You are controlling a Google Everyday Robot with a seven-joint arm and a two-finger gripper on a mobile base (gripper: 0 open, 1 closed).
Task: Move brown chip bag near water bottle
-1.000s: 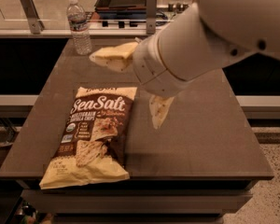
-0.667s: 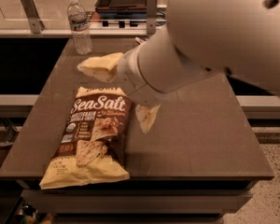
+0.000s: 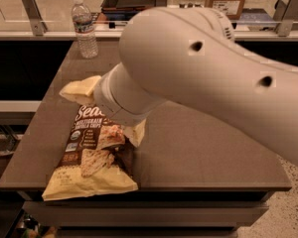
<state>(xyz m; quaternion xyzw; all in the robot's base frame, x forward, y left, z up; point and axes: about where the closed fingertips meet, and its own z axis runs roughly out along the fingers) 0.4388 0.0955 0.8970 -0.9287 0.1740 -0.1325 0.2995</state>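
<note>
Over the bag [image 3: 97, 157] top, the gripper [image 3: 100, 116] hangs, jaws wide.
We see nothing gripped; its long axis runs mostly downward.

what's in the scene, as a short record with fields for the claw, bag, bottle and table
table: dark top
brown chip bag: lying flat at front left, top end hidden by the arm
water bottle: upright at back left corner, capped, apart from the bag
claw: open, low over the bag's upper end, a finger on either side
</note>
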